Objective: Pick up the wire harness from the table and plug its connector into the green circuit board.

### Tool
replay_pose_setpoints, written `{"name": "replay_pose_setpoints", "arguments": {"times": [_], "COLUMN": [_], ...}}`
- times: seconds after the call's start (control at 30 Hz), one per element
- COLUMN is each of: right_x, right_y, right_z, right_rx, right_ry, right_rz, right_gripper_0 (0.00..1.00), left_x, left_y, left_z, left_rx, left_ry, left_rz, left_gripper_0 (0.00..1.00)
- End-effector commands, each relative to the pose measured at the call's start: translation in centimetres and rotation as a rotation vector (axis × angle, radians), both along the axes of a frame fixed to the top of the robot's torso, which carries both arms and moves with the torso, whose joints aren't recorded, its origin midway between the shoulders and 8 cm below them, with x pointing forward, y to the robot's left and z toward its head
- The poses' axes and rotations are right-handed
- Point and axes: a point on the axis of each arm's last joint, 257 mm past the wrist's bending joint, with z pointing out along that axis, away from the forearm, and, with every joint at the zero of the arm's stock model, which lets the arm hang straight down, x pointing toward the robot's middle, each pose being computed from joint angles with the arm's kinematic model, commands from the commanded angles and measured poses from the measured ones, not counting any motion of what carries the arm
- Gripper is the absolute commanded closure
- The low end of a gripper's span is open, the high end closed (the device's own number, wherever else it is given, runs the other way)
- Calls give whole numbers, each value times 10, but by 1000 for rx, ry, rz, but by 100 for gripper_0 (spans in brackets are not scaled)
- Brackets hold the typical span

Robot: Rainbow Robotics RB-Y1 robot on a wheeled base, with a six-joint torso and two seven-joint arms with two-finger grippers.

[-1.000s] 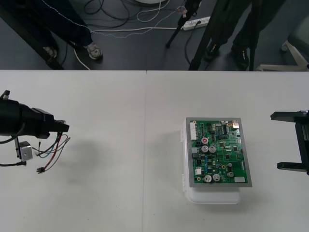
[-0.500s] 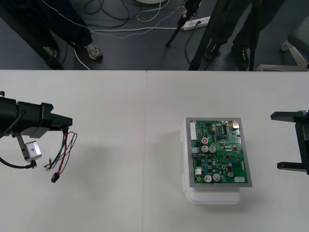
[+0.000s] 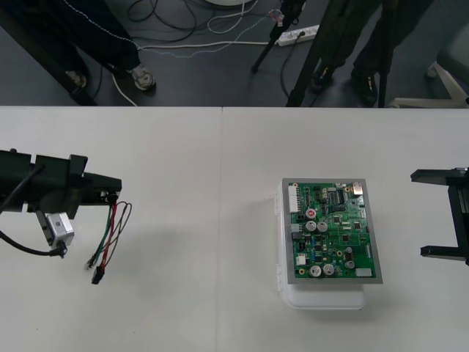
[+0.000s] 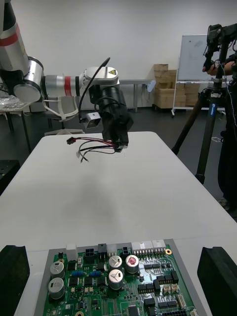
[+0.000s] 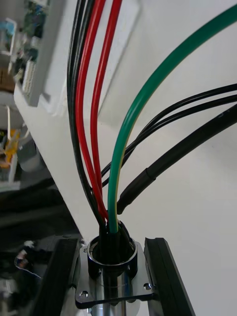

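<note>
Over the left side of the counter [image 3: 220, 183], your left tool [image 3: 113, 193] is reaching in from the left edge and gripping the wire harness [image 3: 110, 233] by its round metal socket [image 5: 109, 254]. Through that arm's own camera you are seeing the two black fingers [image 5: 165, 276] pressing against the socket's flange, one on each side. The red, black and green wires are rising out of the socket between them.

From above, those wires are hanging from the fingertips in a loose curve. The small black plug [image 3: 96, 277] is dangling at their free end, nearer you than the tool and clear of it. You cannot tell from that angle whether the plug is touching the counter. Through the right arm's camera, the left tool [image 4: 118, 140] is hovering above the counter, with the wires [image 4: 94, 146] trailing sideways from it and the plug [image 4: 70, 140] at their outer end.

On the right half of the counter, the green circuit board [image 3: 333, 231] is sitting on its white base [image 3: 322, 297], well apart from the harness.

Your right tool [image 3: 419, 213] is waiting at the counter's right edge, just beside the board. It is spread wide and holding nothing. Through its own camera, its fingers [image 4: 14, 276] are standing far apart, with the board [image 4: 118, 291] lying just in front of them.
</note>
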Motion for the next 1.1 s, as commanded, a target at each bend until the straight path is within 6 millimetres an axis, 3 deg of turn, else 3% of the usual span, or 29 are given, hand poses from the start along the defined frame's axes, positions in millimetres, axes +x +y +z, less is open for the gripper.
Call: {"name": "replay_pose_setpoints", "arguments": {"times": [0.03, 0.43, 0.8, 1.1], "right_x": [5, 5, 5, 5], "right_y": [-11, -11, -11, -11], "right_z": [14, 14, 14, 14], "right_rx": [-39, -39, -39, -39], "right_ry": [-38, -38, -38, -38], "right_rz": [-5, -5, -5, -5], "right_gripper_0": [0, 0, 0, 0], "left_x": [-8, -7, 6, -3], "left_y": [-21, -65, -88, -116], "left_z": [18, 50, 86, 112], "left_rx": [-91, -261, -370, -427], "left_ry": [98, 262, 404, 569], "left_rz": [45, 115, 167, 140], "left_gripper_0": [100, 100, 100, 100]}}
